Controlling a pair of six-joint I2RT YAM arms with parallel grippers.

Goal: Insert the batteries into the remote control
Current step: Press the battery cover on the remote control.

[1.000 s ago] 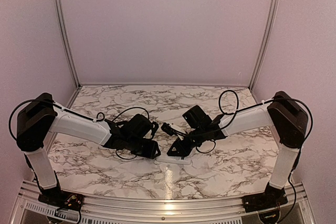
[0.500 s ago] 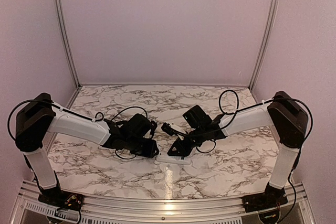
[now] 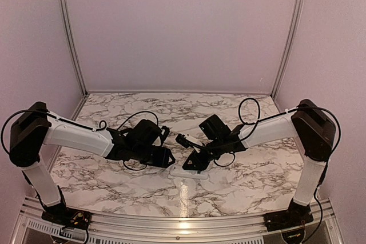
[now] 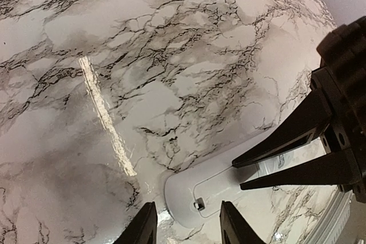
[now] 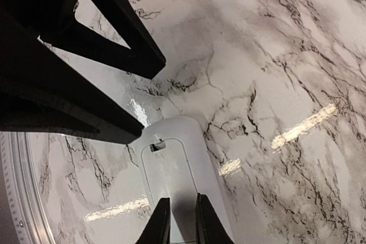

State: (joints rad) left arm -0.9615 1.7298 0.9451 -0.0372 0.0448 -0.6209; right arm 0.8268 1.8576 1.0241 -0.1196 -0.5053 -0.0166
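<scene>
my left arm has lifted a little higher than a second ago, and my left claw [image 3: 167,158] now sits right at the rounded end of the remote [image 3: 189,174]. my right arm has not shifted. the remote lies face down, plain white back up, close to the middle of the desk's [image 3: 257,170] near edge. i judge this as lining up to open the back cover, which looks shut with its little catch toward my left claw. loading has not begun, and i cannot see either battery in any view.

my left claw stands partly open and holds nothing. through its own camera the remote's end shows in the gap just beyond its fingers [image 4: 146,227], and i see no contact there. my right claw [image 3: 194,161] is closed to a thin slit, gripping nothing, its tips down over the remote's back. whether they press on it i cannot tell for sure.
</scene>
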